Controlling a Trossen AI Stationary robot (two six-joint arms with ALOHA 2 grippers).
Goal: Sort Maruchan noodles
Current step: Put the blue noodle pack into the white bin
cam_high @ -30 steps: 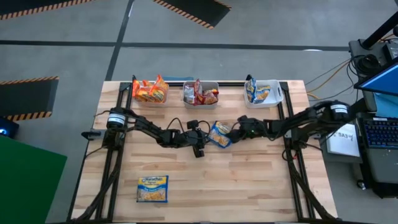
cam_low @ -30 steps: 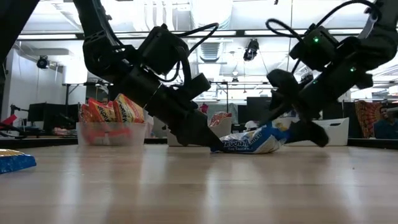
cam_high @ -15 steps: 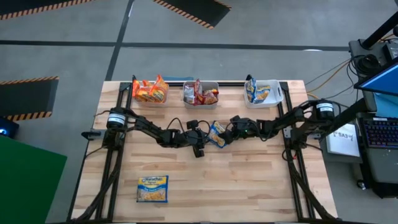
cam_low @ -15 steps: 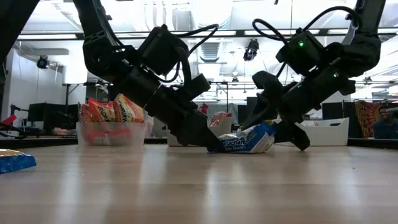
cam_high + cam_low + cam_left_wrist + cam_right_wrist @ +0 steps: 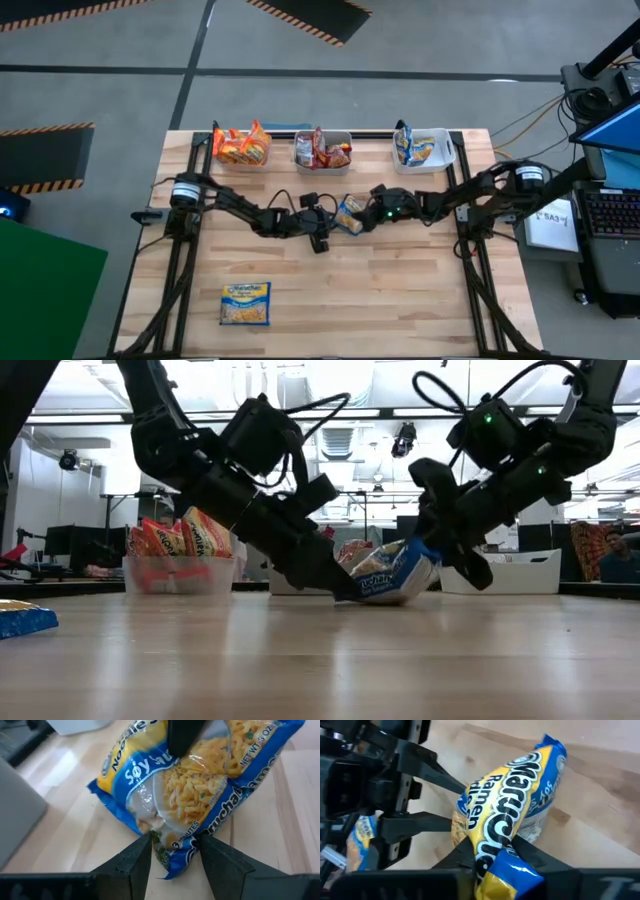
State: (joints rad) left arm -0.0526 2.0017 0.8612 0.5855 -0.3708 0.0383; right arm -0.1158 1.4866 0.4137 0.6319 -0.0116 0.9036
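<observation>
Midway across the wooden table (image 5: 400,300), a blue-and-yellow Maruchan packet (image 5: 348,214) is pinched at opposite ends, tilted up off the boards. The right gripper (image 5: 492,851) is closed on one crinkled end; the left gripper (image 5: 172,851) is clamped on the opposite sealed edge, so the packet's long axis runs between the two arms. Glossy, puffy film is seen bowing. A matching packet (image 5: 246,303) lies well apart, near the front edge.
</observation>
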